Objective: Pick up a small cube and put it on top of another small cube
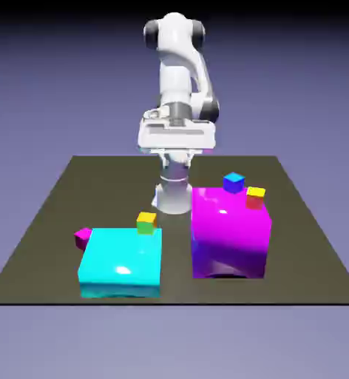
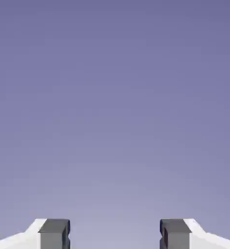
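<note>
Glossy cyan block [image 1: 121,259], rounded edges.

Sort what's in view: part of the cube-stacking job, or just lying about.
Belongs to the job:
- small magenta cube
- gripper, open and empty
- another small cube as base; which one isn't shown

Lying about:
- large cyan block
- large magenta block

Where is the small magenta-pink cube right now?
In the exterior view, the small magenta-pink cube sits toward the left, just behind the cyan block's left edge.
</note>
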{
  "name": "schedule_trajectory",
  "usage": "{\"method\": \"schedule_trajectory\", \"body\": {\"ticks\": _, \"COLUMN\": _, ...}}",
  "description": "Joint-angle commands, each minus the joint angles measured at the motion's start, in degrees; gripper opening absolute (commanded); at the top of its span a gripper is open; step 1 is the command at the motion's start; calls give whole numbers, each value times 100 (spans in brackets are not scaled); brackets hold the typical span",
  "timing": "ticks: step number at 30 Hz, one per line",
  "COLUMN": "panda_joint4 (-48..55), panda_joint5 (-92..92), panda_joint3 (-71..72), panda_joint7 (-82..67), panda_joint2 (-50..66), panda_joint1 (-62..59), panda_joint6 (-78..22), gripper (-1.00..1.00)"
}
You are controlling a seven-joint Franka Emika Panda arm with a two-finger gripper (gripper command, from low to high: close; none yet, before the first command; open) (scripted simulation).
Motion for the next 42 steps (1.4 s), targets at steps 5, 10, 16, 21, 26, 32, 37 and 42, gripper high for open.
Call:
{"method": "schedule_trajectory", "body": {"ticks": 5, "panda_joint4": 614, "panda_joint5": 641, "panda_joint3": -542, "panda_joint7": 183, "panda_joint2": 937, "panda_joint1": -346, "panda_joint6": -1246, "gripper": 0}}
{"method": "schedule_trajectory", "body": {"ticks": 10, "panda_joint4": 1228, "panda_joint5": 1282, "panda_joint3": -1084, "panda_joint7": 365, "panda_joint2": 1874, "panda_joint1": -691, "panda_joint6": -2492, "gripper": 0}}
{"method": "schedule_trajectory", "body": {"ticks": 16, "panda_joint4": 1964, "panda_joint5": 2051, "panda_joint3": -1735, "panda_joint7": 584, "panda_joint2": 2998, "panda_joint1": -1106, "panda_joint6": -3987, "gripper": 0}}
{"method": "schedule_trajectory", "body": {"ticks": 21, "panda_joint4": 2563, "panda_joint5": 2727, "panda_joint3": -2248, "panda_joint7": 767, "panda_joint2": 3942, "panda_joint1": -1462, "panda_joint6": -5233, "gripper": 0}}
{"method": "schedule_trajectory", "body": {"ticks": 26, "panda_joint4": 3125, "panda_joint5": 3485, "panda_joint3": -2692, "panda_joint7": 951, "panda_joint2": 4906, "panda_joint1": -1844, "panda_joint6": -6479, "gripper": 0}}
{"method": "schedule_trajectory", "body": {"ticks": 32, "panda_joint4": 3563, "panda_joint5": 4833, "panda_joint3": -3176, "panda_joint7": 1025, "panda_joint2": 6134, "panda_joint1": -2653, "panda_joint6": -7840, "gripper": 0}}
{"method": "schedule_trajectory", "body": {"ticks": 37, "panda_joint4": 3878, "panda_joint5": 6048, "panda_joint3": -3569, "panda_joint7": 1058, "panda_joint2": 7172, "panda_joint1": -3401, "panda_joint6": -8946, "gripper": 0}}
{"method": "schedule_trajectory", "body": {"ticks": 42, "panda_joint4": 3605, "panda_joint5": 6884, "panda_joint3": -3371, "panda_joint7": 813, "panda_joint2": 7666, "panda_joint1": -3396, "panda_joint6": -8670, "gripper": -100}}
